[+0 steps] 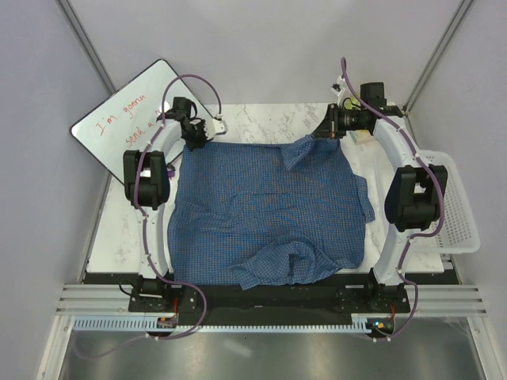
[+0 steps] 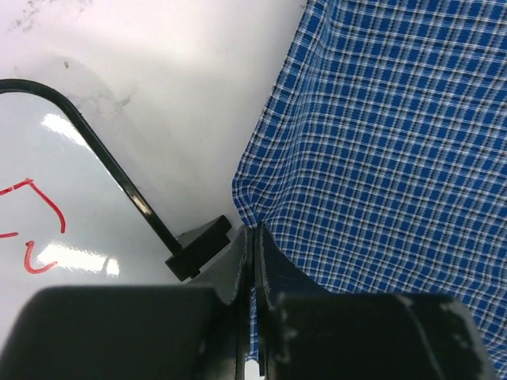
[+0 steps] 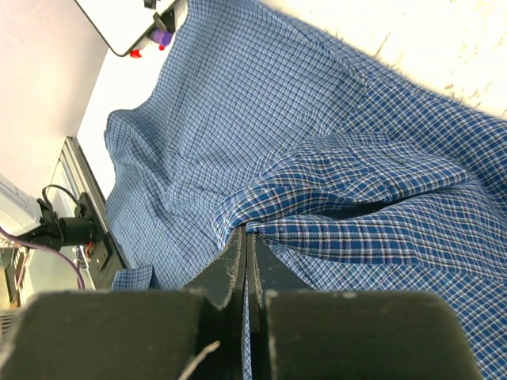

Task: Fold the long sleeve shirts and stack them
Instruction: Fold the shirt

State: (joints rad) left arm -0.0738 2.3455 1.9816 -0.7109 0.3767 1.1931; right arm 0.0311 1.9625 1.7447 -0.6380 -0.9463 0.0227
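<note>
A blue finely checked long sleeve shirt (image 1: 265, 210) lies spread over most of the table, bunched near the front edge. My left gripper (image 1: 198, 136) is shut on the shirt's far left corner (image 2: 261, 214), with cloth showing between its jaws. My right gripper (image 1: 323, 131) is shut on a fold of the shirt at the far right (image 3: 317, 229), lifting it well off the table. In the right wrist view the shirt (image 3: 238, 119) stretches away toward the arm bases.
A whiteboard (image 1: 131, 111) with red writing leans at the far left; its black frame and corner clip (image 2: 198, 247) lie just left of my left gripper. A white mesh basket (image 1: 451, 206) stands at the right edge. The marble table (image 1: 261, 119) shows behind the shirt.
</note>
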